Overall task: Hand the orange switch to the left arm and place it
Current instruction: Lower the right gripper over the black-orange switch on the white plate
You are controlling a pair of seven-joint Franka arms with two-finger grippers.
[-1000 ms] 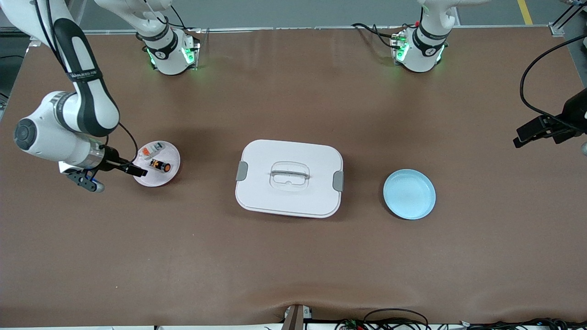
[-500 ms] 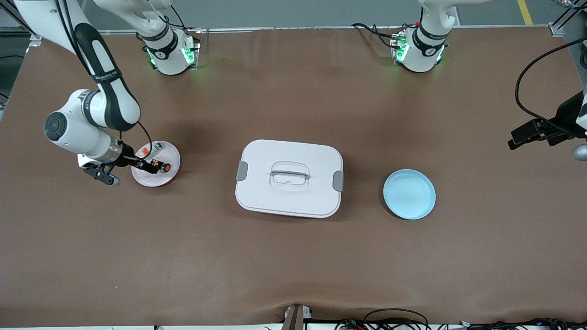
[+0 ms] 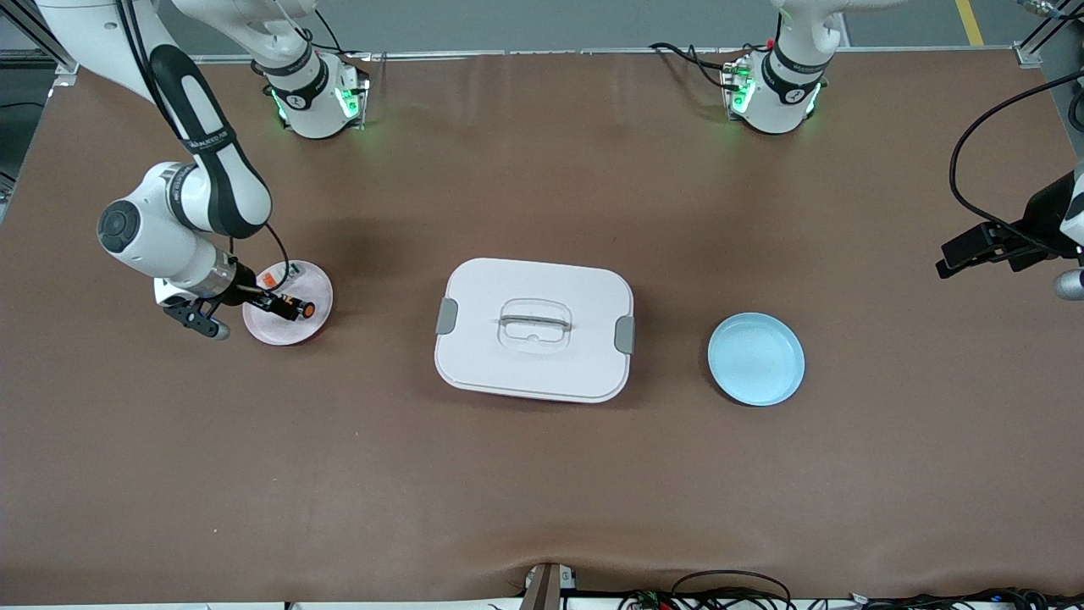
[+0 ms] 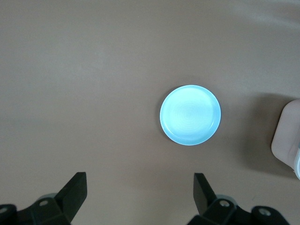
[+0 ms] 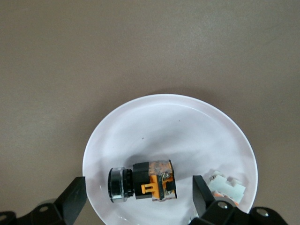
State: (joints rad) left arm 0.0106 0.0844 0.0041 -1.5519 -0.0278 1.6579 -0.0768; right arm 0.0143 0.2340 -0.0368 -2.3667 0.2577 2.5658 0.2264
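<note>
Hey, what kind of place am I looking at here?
Most likely a robotics lab test bench: four white arms bolted along a brown-covered table, loose cables at its edges, and staged props, namely a white box, a pink plate and a blue plate.

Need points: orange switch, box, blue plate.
orange switch (image 5: 143, 183), right wrist view, black-and-orange body.
box (image 3: 533, 373), front view, bare lid area near the front edge.
blue plate (image 4: 190, 115), left wrist view, centre of its bare dish.

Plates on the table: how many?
2. The pink plate is toward the right arm's end, holding the orange switch; the blue plate sits beside the box, toward the left arm's end.
</note>
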